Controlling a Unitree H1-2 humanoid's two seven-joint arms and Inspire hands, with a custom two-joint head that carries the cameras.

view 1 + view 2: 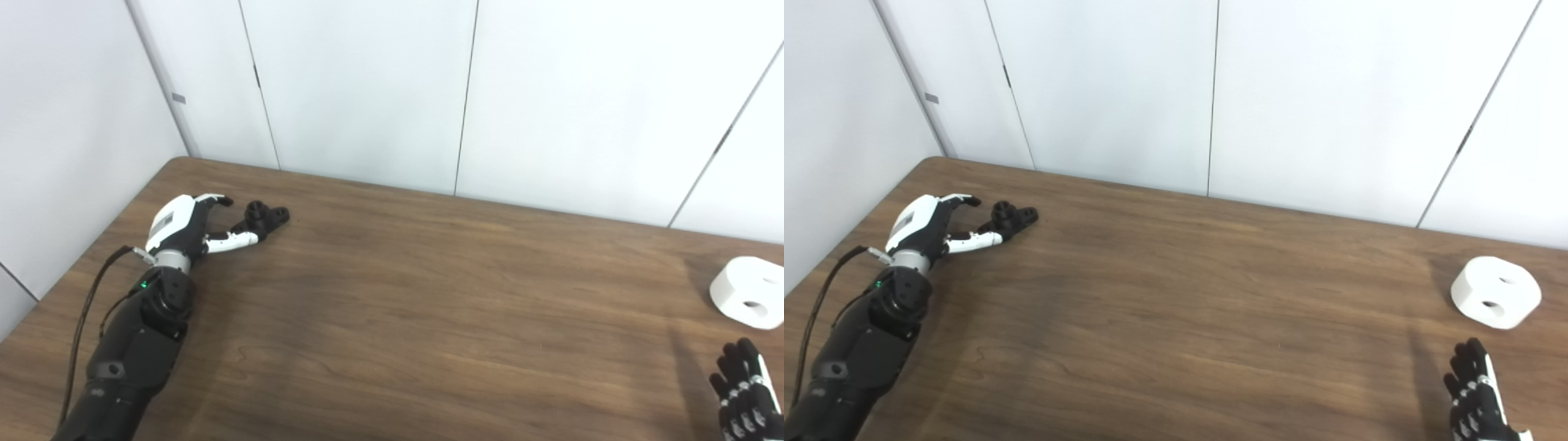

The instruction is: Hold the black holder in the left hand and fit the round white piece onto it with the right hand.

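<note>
The black holder (267, 217) lies on the wooden table (416, 294) at the far left. My left hand (190, 225) is open beside it, fingers and thumb spread on either side of its near end; whether they touch it I cannot tell. The round white piece (1496, 292), with two holes in it, rests on the table at the far right. My right hand (1476, 392) is at the bottom right corner, a short way in front of the white piece, fingers spread and empty, partly cut off by the frame edge.
White wall panels (367, 86) rise just behind the table's far edge. The table's left edge (79, 263) runs close to my left arm. A black cable (86, 306) hangs along that forearm.
</note>
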